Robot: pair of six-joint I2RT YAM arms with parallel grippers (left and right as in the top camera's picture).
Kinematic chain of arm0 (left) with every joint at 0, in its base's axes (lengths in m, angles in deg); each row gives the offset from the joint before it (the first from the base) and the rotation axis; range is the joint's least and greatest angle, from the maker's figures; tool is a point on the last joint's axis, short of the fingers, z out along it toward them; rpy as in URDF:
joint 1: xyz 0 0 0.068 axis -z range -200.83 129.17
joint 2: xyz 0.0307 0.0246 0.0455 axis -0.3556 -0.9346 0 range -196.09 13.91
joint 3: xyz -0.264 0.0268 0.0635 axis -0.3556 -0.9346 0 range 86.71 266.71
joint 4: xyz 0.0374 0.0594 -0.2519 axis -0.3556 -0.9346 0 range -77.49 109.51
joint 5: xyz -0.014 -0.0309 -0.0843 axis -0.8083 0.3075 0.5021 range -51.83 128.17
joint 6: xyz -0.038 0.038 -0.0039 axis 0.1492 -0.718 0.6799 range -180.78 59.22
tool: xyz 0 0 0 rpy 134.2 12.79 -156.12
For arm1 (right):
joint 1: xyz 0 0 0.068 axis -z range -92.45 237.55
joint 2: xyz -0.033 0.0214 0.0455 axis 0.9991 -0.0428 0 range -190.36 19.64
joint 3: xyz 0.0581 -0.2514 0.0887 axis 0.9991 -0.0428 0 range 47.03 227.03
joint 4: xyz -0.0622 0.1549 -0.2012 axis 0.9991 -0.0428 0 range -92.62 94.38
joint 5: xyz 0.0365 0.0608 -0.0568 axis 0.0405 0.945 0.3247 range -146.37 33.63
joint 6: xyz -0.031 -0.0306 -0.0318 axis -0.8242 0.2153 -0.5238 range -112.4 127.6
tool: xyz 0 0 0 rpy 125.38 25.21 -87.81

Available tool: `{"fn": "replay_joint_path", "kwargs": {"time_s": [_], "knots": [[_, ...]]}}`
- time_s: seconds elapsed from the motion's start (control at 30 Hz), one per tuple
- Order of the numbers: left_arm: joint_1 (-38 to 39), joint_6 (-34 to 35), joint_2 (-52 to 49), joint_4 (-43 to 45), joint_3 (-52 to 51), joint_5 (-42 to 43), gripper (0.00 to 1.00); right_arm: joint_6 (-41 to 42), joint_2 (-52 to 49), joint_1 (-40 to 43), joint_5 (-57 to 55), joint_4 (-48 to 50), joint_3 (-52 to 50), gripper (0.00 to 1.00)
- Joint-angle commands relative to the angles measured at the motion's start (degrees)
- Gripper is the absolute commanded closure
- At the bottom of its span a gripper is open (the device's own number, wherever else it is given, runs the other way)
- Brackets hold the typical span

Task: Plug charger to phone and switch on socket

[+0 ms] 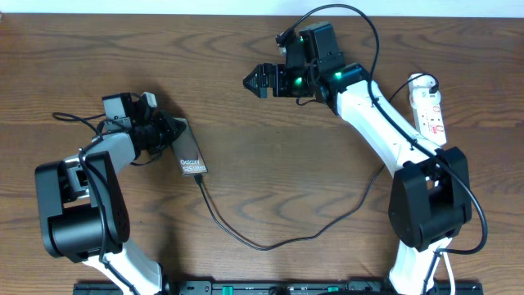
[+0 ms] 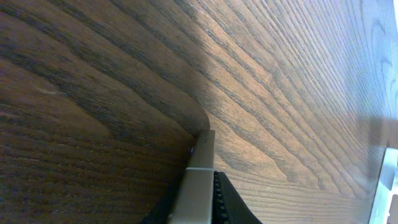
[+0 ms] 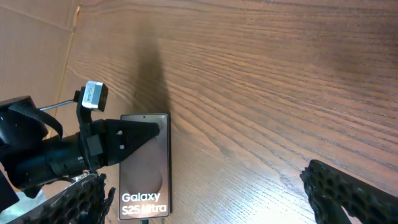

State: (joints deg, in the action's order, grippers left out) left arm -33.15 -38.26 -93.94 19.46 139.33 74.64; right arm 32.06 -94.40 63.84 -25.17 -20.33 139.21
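near the left edge of the counter (image 1: 270, 164), left tool (image 1: 172, 130) is pinching the phone (image 1: 190, 153), charger (image 1: 262, 247) seemingly plugged; right tool (image 1: 252, 79), gaping empty, is likely needing the socket (image 1: 430, 106) switch at the right edge.

phone (image 1: 191, 156): 11 o'clock end hidden under left gripper (image 1: 172, 131) | charger (image 1: 266, 249): tip too small to tell if seated (overhead) | socket (image 1: 427, 102): 6 o'clock end behind right arm, switches unreadable

"Galaxy S25 Ultra" on phone (image 3: 155, 167)
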Motion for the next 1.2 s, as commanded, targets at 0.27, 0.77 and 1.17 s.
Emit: {"fn": "replay_joint_path", "kwargs": {"time_s": [0.27,0.77,1.17], "knots": [[-0.1,-1.1,-0.5,-1.2,-0.8,-5.2,0.77,-1.0,0.2,-0.4,-0.2,-0.2,0.4,0.01],[-0.1,-1.1,-0.5,-2.7,-0.8,-5.2,0.63,-1.0,0.2,-0.4,-0.2,-0.2,0.4,0.01],[-0.1,-1.1,-0.5,-3.0,-0.8,-5.2,0.57,-1.0,0.2,-0.4,-0.2,-0.5,0.4,0.01]]}}
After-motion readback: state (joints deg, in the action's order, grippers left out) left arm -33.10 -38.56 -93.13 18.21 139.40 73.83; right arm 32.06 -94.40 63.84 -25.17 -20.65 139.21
